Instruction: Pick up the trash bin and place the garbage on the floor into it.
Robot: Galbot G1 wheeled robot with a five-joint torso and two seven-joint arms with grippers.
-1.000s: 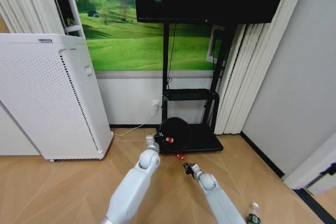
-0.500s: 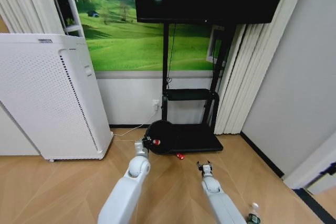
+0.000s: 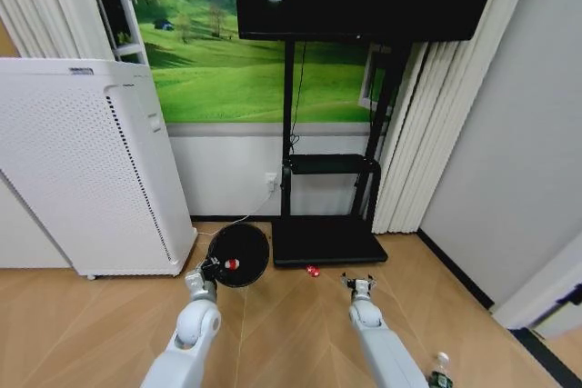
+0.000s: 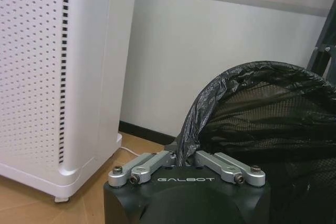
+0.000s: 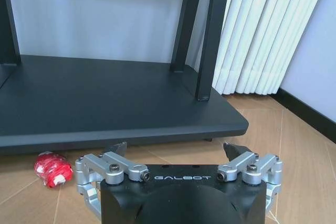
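While its crinkled black liner folds over the rim, the trash bin [image 3: 238, 254] (round, dark mesh sides) hangs from the left gripper [image 4: 186, 157], whose jaws are clamped on that rim, mouth tipped toward the robot. One red-and-white wrapper [image 3: 232, 263] lies inside. A second crumpled wrapper [image 5: 52, 169] sits on the wood floor, just ahead and to one side of the right gripper's [image 5: 177, 153] spread jaws, against the flat black stand base [image 5: 105, 103]. The perforated white appliance [image 4: 58, 72] stands beside the bin.
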